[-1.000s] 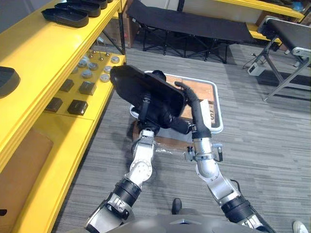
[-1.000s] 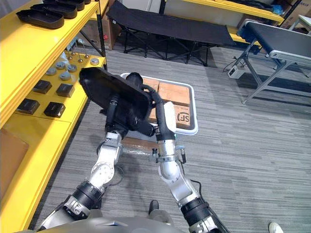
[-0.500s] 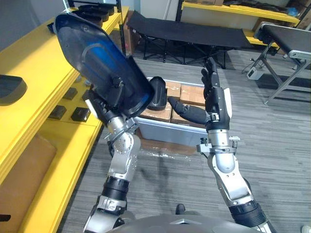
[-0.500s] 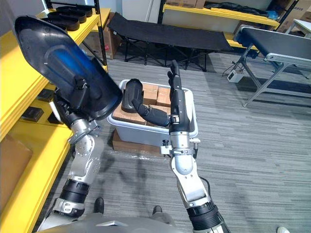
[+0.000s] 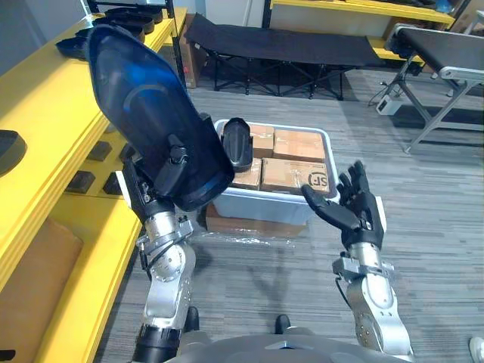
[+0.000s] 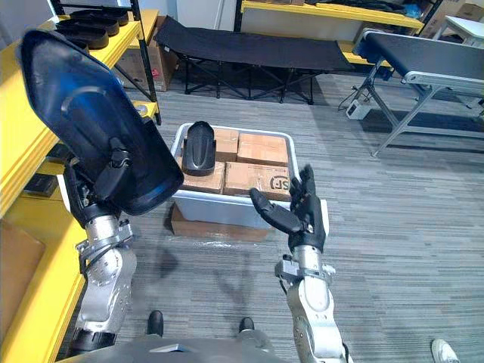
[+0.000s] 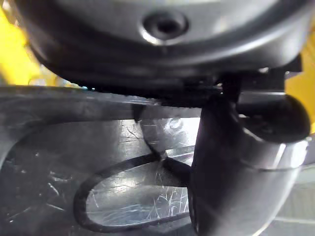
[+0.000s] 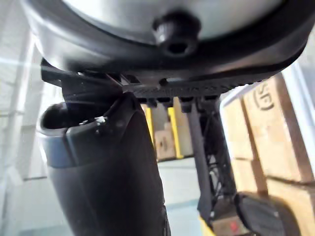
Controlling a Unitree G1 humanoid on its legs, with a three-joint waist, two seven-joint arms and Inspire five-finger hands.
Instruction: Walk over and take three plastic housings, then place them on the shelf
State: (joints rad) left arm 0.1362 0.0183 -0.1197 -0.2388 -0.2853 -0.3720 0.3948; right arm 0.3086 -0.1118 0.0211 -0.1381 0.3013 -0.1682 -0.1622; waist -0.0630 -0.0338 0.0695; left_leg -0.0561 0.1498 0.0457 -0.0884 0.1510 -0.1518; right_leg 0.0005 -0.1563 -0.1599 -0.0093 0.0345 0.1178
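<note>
A large black plastic housing [image 5: 151, 113] is held up high beside the yellow shelf [image 5: 45, 113], tilted with its hollow side toward me. My left hand [image 5: 155, 189] is shut on its lower edge; in the left wrist view the thumb [image 7: 231, 162] presses on the glossy shell [image 7: 98, 172]. My right hand [image 5: 361, 215] hovers open in front of the grey bin [image 5: 265, 206], holding nothing. Another black housing [image 5: 237, 144] stands in the bin against cardboard boxes [image 5: 299, 144].
More housings [image 6: 94, 21] lie on the shelf's top level, and one [image 5: 9, 144] at the left edge. Small dark parts [image 5: 98, 151] sit on the lower level. A black cot [image 5: 287, 45] and a conveyor [image 5: 442, 57] stand behind the bin.
Both hands lifted the housing off the bin; the right hand let go and has moved aside in front of the bin. The left hand keeps the housing raised by the shelf.
</note>
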